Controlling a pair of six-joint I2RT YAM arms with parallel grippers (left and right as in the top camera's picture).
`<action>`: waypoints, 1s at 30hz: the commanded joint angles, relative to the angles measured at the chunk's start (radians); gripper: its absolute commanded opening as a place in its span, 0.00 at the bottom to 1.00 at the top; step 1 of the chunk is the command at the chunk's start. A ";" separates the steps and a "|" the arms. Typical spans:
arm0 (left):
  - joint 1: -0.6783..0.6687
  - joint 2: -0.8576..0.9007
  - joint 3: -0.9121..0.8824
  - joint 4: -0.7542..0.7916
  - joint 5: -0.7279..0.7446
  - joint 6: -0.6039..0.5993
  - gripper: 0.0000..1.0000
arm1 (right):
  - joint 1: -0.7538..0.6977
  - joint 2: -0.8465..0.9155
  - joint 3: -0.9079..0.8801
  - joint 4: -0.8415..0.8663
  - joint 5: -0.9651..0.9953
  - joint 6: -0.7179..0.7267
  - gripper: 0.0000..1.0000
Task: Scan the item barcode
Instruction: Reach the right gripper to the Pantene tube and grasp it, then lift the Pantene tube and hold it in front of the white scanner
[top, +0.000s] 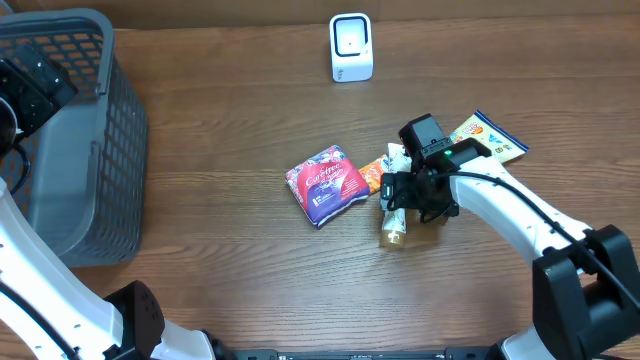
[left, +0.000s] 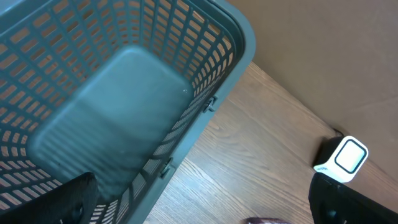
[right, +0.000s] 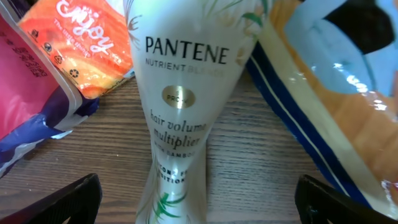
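Your right tool (top: 405, 192) hangs wide open astride the shampoo tube (right: 186, 99), holding nothing, lined up to grab it. The tube lies at 3 o'clock on the tabletop (top: 230, 120), the scanner (top: 351, 47) at 12. Your left tool (left: 205, 208), open and empty, hovers over the basket (left: 242, 37).

We find a grey slatted basket (top: 125, 160) at the left edge of the wooden bench (top: 230, 270). Near mid-bench lies a red-and-purple pouch (top: 326, 184), with an orange packet (top: 371, 176) touching it. A yellow packet (top: 487, 135) lies further right.
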 joint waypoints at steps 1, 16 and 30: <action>0.004 0.000 -0.003 -0.001 -0.006 -0.014 1.00 | 0.017 0.011 -0.018 0.023 -0.006 0.005 1.00; 0.004 0.000 -0.003 -0.001 -0.006 -0.014 1.00 | 0.018 0.086 -0.051 0.112 0.029 -0.026 1.00; 0.004 0.000 -0.003 -0.001 -0.006 -0.014 1.00 | 0.018 0.090 -0.033 0.124 0.092 -0.018 0.23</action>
